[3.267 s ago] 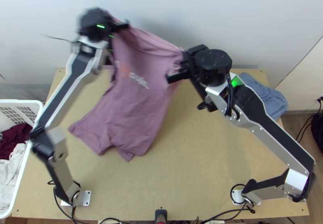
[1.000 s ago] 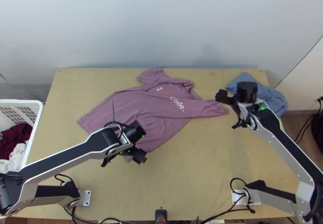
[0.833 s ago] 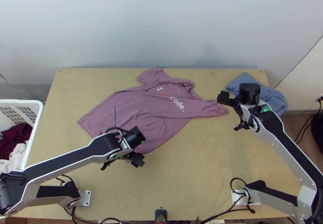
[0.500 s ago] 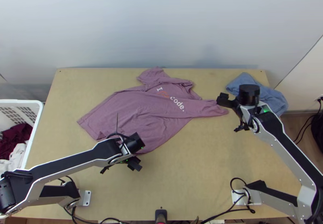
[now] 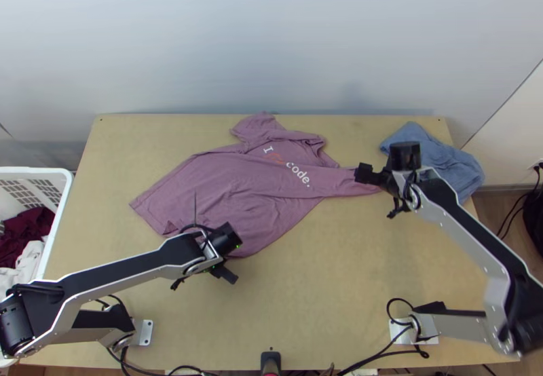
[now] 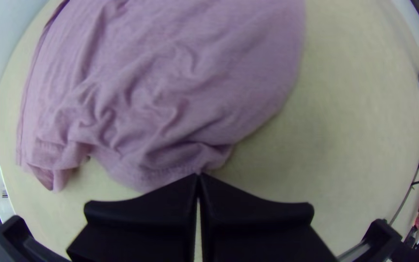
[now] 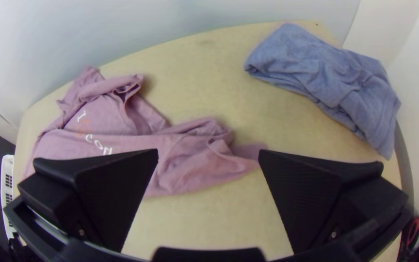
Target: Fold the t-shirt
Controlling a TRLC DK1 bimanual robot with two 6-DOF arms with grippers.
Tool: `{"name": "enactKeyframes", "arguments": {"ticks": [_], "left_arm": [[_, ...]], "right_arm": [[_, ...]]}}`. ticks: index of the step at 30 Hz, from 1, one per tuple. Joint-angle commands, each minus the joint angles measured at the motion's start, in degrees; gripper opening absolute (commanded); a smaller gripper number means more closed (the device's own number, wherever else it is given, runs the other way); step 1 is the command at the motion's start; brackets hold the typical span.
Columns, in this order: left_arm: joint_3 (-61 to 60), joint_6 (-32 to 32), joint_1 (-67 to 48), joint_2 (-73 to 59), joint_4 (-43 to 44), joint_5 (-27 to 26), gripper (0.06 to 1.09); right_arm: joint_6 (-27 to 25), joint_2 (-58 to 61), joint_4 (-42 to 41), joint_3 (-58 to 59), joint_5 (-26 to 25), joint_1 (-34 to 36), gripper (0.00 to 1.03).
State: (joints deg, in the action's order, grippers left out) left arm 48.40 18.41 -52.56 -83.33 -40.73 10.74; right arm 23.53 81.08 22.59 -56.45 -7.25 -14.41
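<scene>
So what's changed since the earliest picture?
The t-shirt, lifted then, now lies on the table. The left gripper came toward the near edge; the right gripper released the shirt and moved right and nearer. The blue cloth stayed put.

Silver-edged black links [image 5: 115, 271] meet cylindrical black joints [image 5: 405, 156], with looping black cables [image 5: 400, 299].

And here's the mauve t-shirt [image 5: 237, 186], printed with white and orange lettering, lying rumpled and unfolded across the wooden table, one sleeve stretched out sideways, wrinkles running along its lower part!
</scene>
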Motion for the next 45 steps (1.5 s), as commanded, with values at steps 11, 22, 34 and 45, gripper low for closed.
{"name": "enactKeyframes", "arguments": {"ticks": [11,22,34,45], "left_arm": [[5.8,-2.4,11.4,4.0,-2.6,0.9,0.1],[7.3,-2.3,14.2,4.8,-4.0,1.0,0.1],[11.1,-2.9,19.2,5.9,-5.3,1.1,0.1],[11.9,-4.0,21.8,7.7,-6.2,1.1,0.1]], "right_arm": [[-9.2,18.9,-2.2,-5.3,5.0,8.8,0.96],[-10.2,20.4,-1.9,-5.1,5.0,8.4,0.36],[-10.8,16.0,1.9,-4.6,5.8,9.2,0.03],[-10.7,12.3,5.3,-3.6,5.8,9.2,0.66]]}}
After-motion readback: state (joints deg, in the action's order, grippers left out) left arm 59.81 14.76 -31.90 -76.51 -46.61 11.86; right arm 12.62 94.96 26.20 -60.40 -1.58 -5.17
